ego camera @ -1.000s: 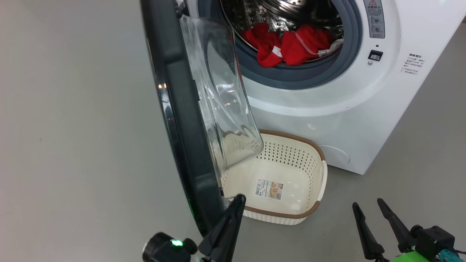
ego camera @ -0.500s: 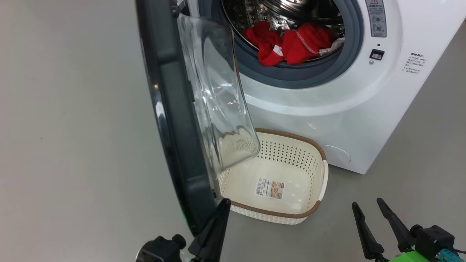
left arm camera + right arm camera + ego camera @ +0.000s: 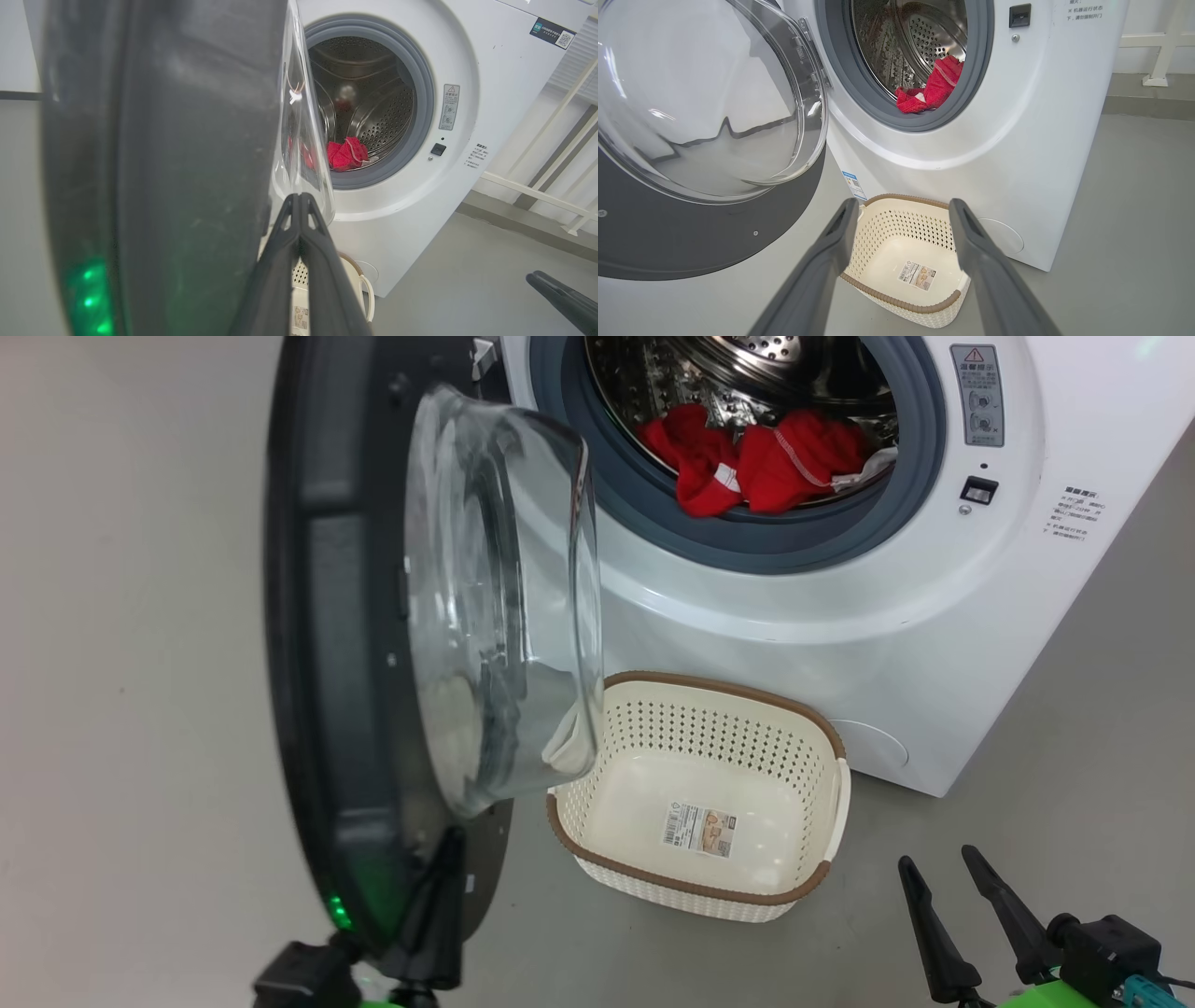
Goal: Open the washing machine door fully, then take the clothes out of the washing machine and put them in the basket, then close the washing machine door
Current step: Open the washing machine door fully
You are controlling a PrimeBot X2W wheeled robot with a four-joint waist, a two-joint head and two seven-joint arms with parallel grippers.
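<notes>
**Step in hand: opening the door fully.** My left tool (image 3: 451, 845), its two dark fingers pressed together on nothing, stood at the lower inner face of the large round washing machine door (image 3: 313, 663). The door's glossy black rim lay just to this tool's left, and its clear bulging glass bowl (image 3: 495, 616) just beyond the tip. Whether the fingers touched the rim I could not tell.

My right tool (image 3: 936, 859) hung spread wide and empty, low over the grey floor (image 3: 140, 709). The small cream-white perforated plastic basket (image 3: 709, 737) sat ahead of it and to its left, with the big white front-loading washing machine (image 3: 840, 644) behind that. The bundle of bright red clothes (image 3: 766, 457) lay in the steel drum (image 3: 709, 373), above and ahead of both tools.

I judged the door well open but not yet fully. To finish well, I should push with the side of the closed fingers on the rim, never the glass. The push should follow the door's arc and keep the swing off the basket.
</notes>
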